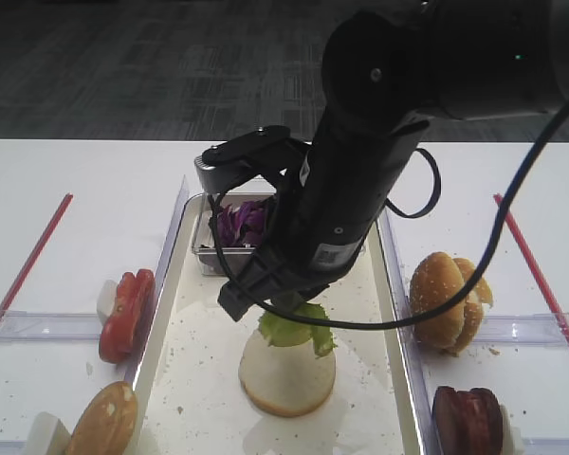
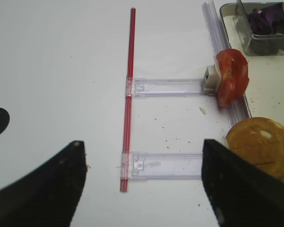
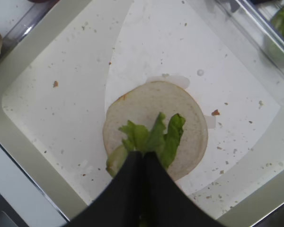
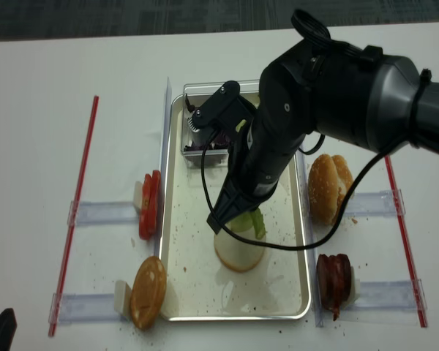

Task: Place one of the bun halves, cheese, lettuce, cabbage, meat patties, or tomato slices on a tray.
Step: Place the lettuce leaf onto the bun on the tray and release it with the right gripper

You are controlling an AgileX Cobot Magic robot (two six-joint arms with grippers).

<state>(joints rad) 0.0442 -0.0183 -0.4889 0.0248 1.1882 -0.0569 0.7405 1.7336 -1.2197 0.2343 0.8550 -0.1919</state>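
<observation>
Lettuce (image 3: 154, 139), a frilly light green leaf with pale veins, is pinched in your right gripper (image 3: 143, 158), whose black jaws are pressed fully together on its upper end. The leaf hangs directly over a bun half (image 3: 189, 120) that lies flat-face up, pale cream and round, on the tray (image 1: 175, 351); whether leaf and bun touch cannot be told. The tray is a large rectangle with a silver metal rim and an off-white base speckled with crumbs.

Your right arm is bulky and black, reaching down over the middle of the tray and hiding much of its far half in the overhead views. At the tray's far end sits a small clear box (image 1: 205, 248) holding dark purple cabbage (image 1: 239, 224) strips.

Left of the tray, on clear plastic holders, stand glossy red tomato slices (image 1: 125, 313) and, nearer, a golden-brown bun half (image 1: 107, 421) on edge. Right of the tray stand more bun halves (image 1: 448, 299) and dark reddish-brown meat patties (image 1: 468, 418). Thin red strips (image 2: 128, 97) lie on the white table at both sides.

Your left gripper (image 2: 142, 182) hovers over the table left of the tray, its dark jaws spread wide with nothing between them.
</observation>
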